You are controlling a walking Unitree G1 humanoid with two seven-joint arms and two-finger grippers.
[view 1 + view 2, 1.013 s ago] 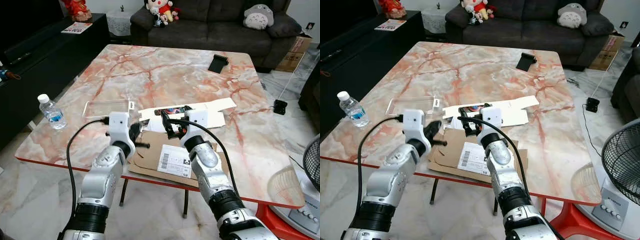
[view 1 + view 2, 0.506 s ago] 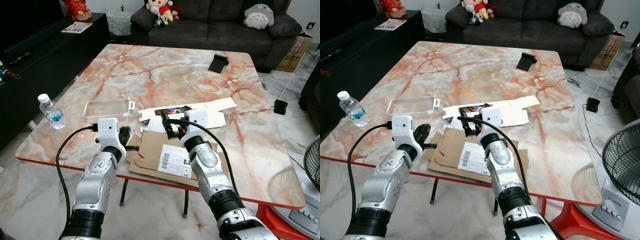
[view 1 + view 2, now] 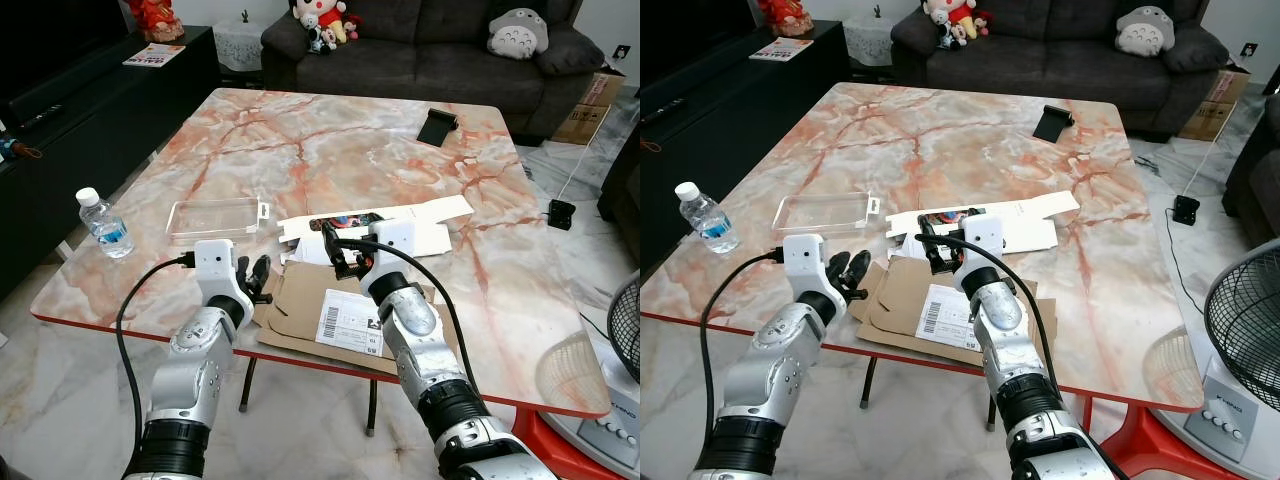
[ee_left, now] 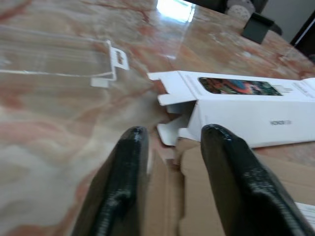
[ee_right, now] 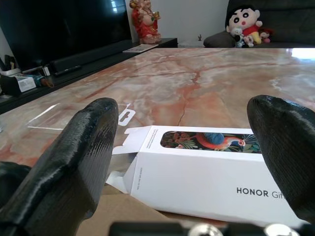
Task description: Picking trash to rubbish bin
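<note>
White box: a long white cardboard carton (image 3: 385, 228) with open end flaps and a colourful printed panel lies flat on the table, near its middle, its near side resting on the brown card.
Brown card: a flattened brown corrugated cardboard sheet (image 3: 320, 300) with a white barcode label (image 3: 350, 327) lies at the near edge of the table, overhanging it slightly.
Clear tray: a rectangular clear plastic blister tray (image 3: 215, 216) with a hang tab sits left of the white carton, apart from it.
Right claw: the right claw (image 3: 341, 250) hovers just over the left end of the white carton, its textured black fingers (image 5: 74, 162) spread wide on either side of the carton's end, gripping nothing.
Left claw: the left claw (image 3: 258, 276) sits low at the left edge of the brown card, its two rounded black fingers (image 4: 123, 182) parted with a gap between them, empty.
Bottle: a small clear plastic water bottle (image 3: 103, 225) with a white cap stands at the table's left edge.
Table: a square table (image 3: 330, 140) with a glossy pink-veined marble top and red rim; a black phone stand (image 3: 436, 126) sits at the far right.
Beyond: a dark grey fabric sofa (image 3: 440, 45) with plush toys; a pale fan (image 3: 615, 370) at near right.
</note>
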